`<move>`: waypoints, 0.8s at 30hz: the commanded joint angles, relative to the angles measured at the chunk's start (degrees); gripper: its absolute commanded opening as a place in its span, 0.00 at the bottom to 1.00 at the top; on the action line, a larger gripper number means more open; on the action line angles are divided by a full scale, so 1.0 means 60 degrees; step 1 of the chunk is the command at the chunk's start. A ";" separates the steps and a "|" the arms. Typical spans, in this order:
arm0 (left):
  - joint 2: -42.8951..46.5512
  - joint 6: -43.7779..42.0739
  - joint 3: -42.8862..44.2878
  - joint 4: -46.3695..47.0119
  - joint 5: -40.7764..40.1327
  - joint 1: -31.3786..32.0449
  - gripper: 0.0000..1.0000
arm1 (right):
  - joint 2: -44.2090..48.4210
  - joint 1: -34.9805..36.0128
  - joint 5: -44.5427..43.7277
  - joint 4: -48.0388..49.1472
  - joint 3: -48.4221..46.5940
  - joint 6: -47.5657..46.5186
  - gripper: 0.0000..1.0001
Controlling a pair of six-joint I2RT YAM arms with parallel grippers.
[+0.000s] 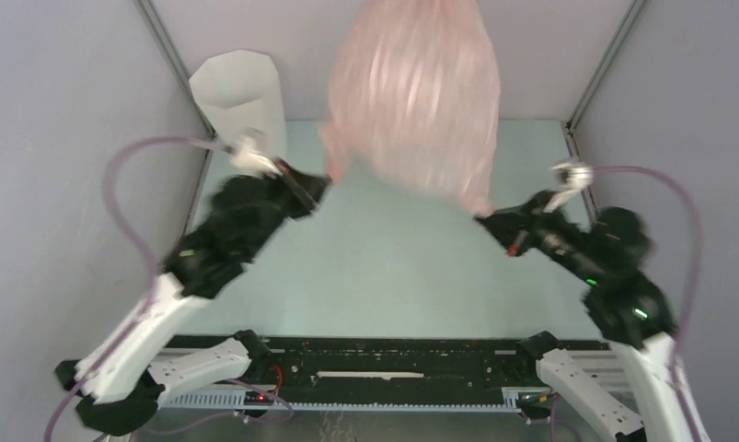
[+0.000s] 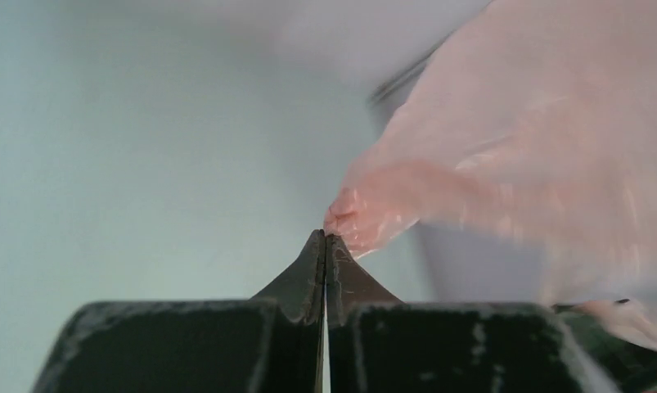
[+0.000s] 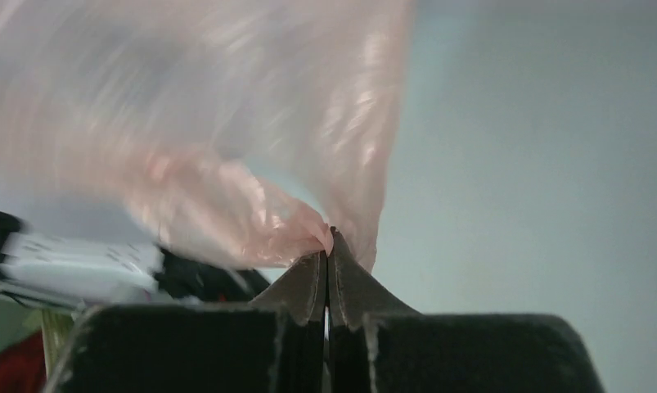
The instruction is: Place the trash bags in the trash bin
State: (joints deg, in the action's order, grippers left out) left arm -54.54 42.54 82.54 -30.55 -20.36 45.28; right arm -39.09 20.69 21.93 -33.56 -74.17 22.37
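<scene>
Trash bag (image 1: 416, 92) held up over the counter (image 1: 393, 267)
Left hand (image 1: 321, 184) and right hand (image 1: 483, 214) each pinch a corner tight (the film is blurred); trash bin (image 1: 241, 97) stands back-left.

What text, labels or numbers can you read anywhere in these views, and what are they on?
No text is readable in any view.
The pink trash bag: no print visible.
The white trash bin: plain walls, no label visible.
The white panel at the left edge of the right wrist view: faint dark marks, too blurred to read.
</scene>
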 commanded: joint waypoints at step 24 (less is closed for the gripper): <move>-0.1120 -0.0404 0.0110 -0.2201 0.1376 -0.2102 0.00 | -0.1819 0.2639 -0.3026 -0.0307 -0.0279 0.0968 0.00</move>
State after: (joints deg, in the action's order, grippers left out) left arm -69.10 34.70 114.50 -39.24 -7.51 34.04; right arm -58.50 36.88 16.29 -33.63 -101.06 26.11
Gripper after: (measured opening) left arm 0.003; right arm 0.006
